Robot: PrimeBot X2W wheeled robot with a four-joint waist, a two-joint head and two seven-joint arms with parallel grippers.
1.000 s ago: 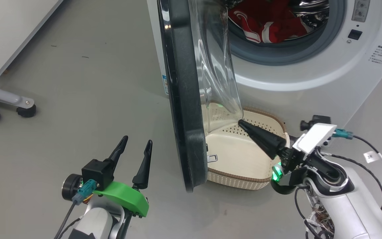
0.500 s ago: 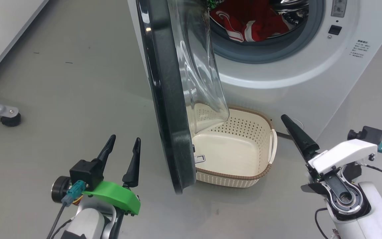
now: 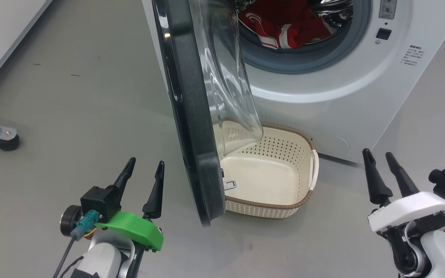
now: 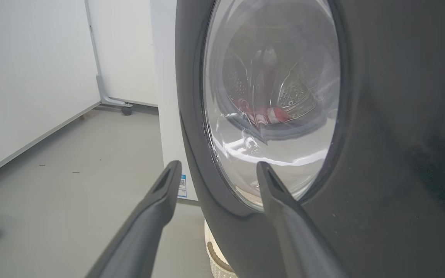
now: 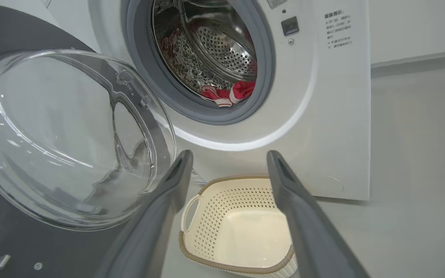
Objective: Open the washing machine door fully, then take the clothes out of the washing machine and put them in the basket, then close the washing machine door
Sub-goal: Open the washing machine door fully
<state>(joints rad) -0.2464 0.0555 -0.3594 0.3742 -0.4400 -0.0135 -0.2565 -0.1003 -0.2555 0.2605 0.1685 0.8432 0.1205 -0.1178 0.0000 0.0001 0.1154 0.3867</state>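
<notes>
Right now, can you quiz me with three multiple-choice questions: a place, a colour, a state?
1. Where is the basket? A. on the floor before the washer B. inside it C. on top of it
2. What colour are the clothes? A. blue B. red with white C. green
3. The door is: A. shut B. open C. removed
Answers: 1 A, it stands beneath the door; 2 B, red-and-white fabric lies inside the washer; 3 B, it stands swung out.
</notes>
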